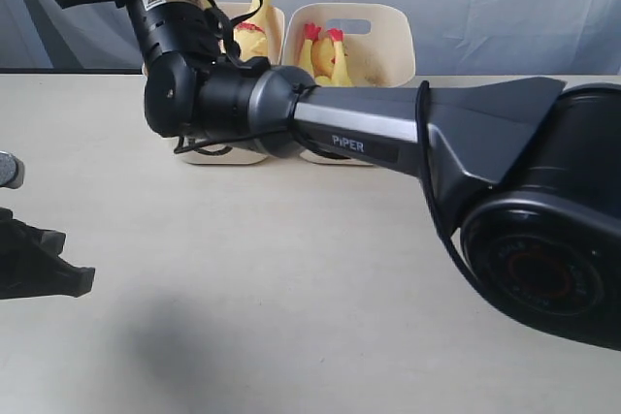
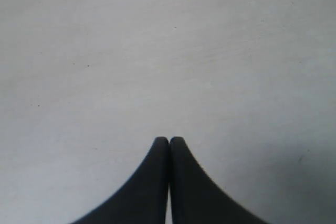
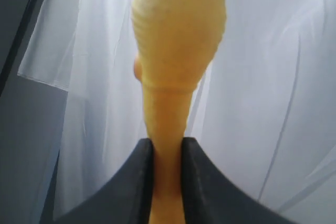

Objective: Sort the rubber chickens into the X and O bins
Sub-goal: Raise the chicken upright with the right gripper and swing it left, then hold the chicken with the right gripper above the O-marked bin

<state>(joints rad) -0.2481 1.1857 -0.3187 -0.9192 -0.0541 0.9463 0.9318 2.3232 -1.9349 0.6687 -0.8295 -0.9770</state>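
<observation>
White curtain (image 3: 262, 77) behind, and the right gripper (image 3: 167, 145) is clamped on a rubber chicken (image 3: 178, 35) by its thin neck, up above the bins (image 1: 393, 46). Soft, light, squashy stuff; the neck looks the surest hold.

LAB, FRONT VIEW: A pale beige worktop (image 1: 243, 288) fills the near and middle of the scene, its matt surface dotted with a few faint specks that show close up in the left wrist view. A soft grey shadow (image 1: 184, 346) lies on it near the front, left of centre. Behind the far edge hangs a sheer white curtain (image 1: 505, 7), falling in loose folds across the back. At far left a dark strip (image 1: 68, 71) runs where worktop meets backdrop. In the right wrist view light comes through the curtain, and a dark grey panel (image 3: 21, 145) stands beside it.
</observation>
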